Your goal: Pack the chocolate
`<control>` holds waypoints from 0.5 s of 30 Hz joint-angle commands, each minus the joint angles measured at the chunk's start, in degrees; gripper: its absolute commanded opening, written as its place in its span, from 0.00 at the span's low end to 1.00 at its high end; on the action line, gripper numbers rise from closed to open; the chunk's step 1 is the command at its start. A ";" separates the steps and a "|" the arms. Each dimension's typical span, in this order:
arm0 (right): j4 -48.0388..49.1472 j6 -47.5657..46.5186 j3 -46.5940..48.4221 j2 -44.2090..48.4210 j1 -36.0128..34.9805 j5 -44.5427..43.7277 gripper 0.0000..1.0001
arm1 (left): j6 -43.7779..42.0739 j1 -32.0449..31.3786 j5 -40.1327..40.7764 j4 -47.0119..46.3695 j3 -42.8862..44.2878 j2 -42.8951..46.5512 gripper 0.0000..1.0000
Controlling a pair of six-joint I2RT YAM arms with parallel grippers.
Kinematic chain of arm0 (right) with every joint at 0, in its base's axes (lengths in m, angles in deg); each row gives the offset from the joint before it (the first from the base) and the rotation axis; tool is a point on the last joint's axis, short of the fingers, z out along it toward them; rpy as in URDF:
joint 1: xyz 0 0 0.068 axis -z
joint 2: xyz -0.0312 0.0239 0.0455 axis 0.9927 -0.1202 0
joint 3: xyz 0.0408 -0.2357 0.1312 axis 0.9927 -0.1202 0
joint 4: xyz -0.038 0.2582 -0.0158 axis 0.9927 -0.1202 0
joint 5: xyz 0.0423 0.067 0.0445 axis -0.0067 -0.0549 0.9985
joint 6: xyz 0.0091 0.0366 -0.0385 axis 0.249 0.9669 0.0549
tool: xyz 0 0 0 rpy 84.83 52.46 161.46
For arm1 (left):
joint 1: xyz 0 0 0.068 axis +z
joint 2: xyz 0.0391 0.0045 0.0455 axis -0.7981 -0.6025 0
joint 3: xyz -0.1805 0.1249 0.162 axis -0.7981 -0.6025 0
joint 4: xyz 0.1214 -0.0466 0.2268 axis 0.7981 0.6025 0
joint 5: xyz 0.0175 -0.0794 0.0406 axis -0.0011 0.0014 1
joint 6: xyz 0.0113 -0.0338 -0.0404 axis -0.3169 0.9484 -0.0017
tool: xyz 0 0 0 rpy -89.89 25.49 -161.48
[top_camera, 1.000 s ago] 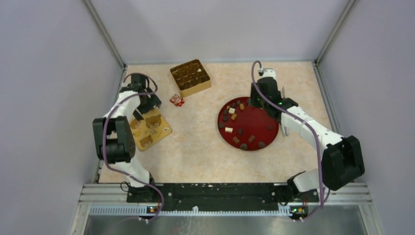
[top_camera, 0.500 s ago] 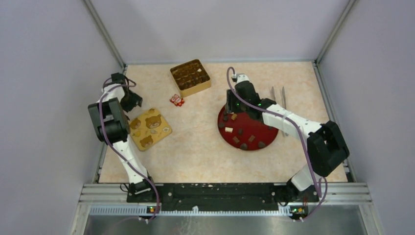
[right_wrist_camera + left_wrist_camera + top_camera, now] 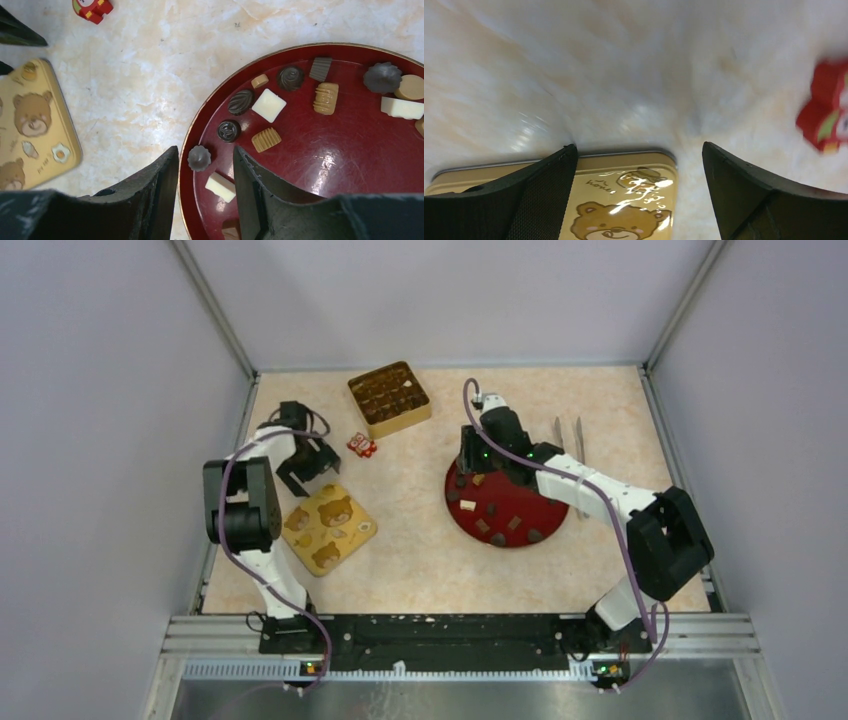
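The chocolate point(image 3: 269, 105) lies as several dark lumps and tan or white cubes on a round red plate point(image 3: 545, 502), also in the right wrist view point(image 3: 350, 165). My right gripper point(image 3: 467, 464) is part open above the plate's left rim; in the right wrist view point(image 3: 205, 161) a dark fluted piece point(image 3: 199, 157) and a white cube point(image 3: 220, 186) lie between its fingers. A gold box point(image 3: 389, 398) with filled compartments stands at the back. My left gripper point(image 3: 303, 474) is open and empty at the far edge of the bear-printed lid point(image 3: 330, 528), which also shows in the left wrist view point(image 3: 624, 200).
A small red-and-white item lies between the box and the lid, and it shows in the left wrist view point(image 3: 826, 117). Two metal tweezers point(image 3: 568, 440) lie right of the plate. Grey walls close the table's left, back and right.
My left gripper swung out to the left wall and came back to the lid's far edge. The lid has slid nearer and to the right. My right gripper moved left over the plate.
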 commanded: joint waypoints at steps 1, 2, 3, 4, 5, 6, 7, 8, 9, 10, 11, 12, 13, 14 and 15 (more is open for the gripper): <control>2.85 0.87 -0.28 -0.26 -0.70 3.06 0.43 | 0.43 -7.95 -8.13 -0.90 -6.59 1.80 0.99; 2.95 0.87 -0.25 -0.37 -0.94 3.36 0.43 | -0.42 -9.38 -8.35 -0.63 -6.78 2.89 0.99; 2.98 0.89 -0.16 -0.46 -1.29 3.45 0.43 | -1.00 -9.95 -7.94 -0.12 -6.85 4.49 0.99; 3.18 0.91 -0.07 -0.63 -1.77 3.74 0.43 | -1.81 -9.96 -7.25 0.50 -7.07 6.26 0.99; 3.29 0.84 0.06 -0.85 -2.19 4.15 0.43 | -2.60 -9.68 -5.68 1.40 -6.97 8.52 0.99; 3.51 0.75 0.21 -1.15 -2.67 4.67 0.44 | -3.22 -9.27 -4.08 2.71 -6.79 10.74 0.99; 3.69 0.69 0.44 -1.58 -3.15 4.78 0.44 | -3.65 -8.26 -1.19 4.31 -6.75 12.94 0.99; 3.83 0.54 0.80 -2.13 -3.60 6.18 0.44 | -3.75 -7.40 0.64 6.73 -7.10 15.13 0.99; 4.02 0.40 1.13 -2.98 -4.20 6.91 0.44 | -3.76 -5.12 1.86 8.31 -7.92 17.05 0.99; 4.08 0.30 1.56 -3.58 -4.84 7.19 0.44 | -3.87 -3.15 2.37 9.61 -9.19 19.17 0.99; 4.18 0.18 2.05 -4.26 -5.53 7.56 0.45 | -4.07 -1.35 2.64 10.63 -10.77 21.12 0.99; 4.39 0.10 2.55 -4.97 -6.18 7.87 0.45 | -4.00 0.29 3.17 11.99 -12.42 22.84 0.99; 4.68 0.13 3.12 -5.83 -6.75 8.31 0.46 | -3.72 1.71 3.95 13.37 -14.08 24.48 0.99; 5.05 0.29 3.62 -6.67 -7.36 8.71 0.46 | -3.05 2.65 5.01 14.71 -15.52 25.80 0.99; 5.31 0.45 4.20 -7.46 -8.12 9.13 0.47 | -1.82 3.28 6.31 16.41 -16.74 26.94 0.99</control>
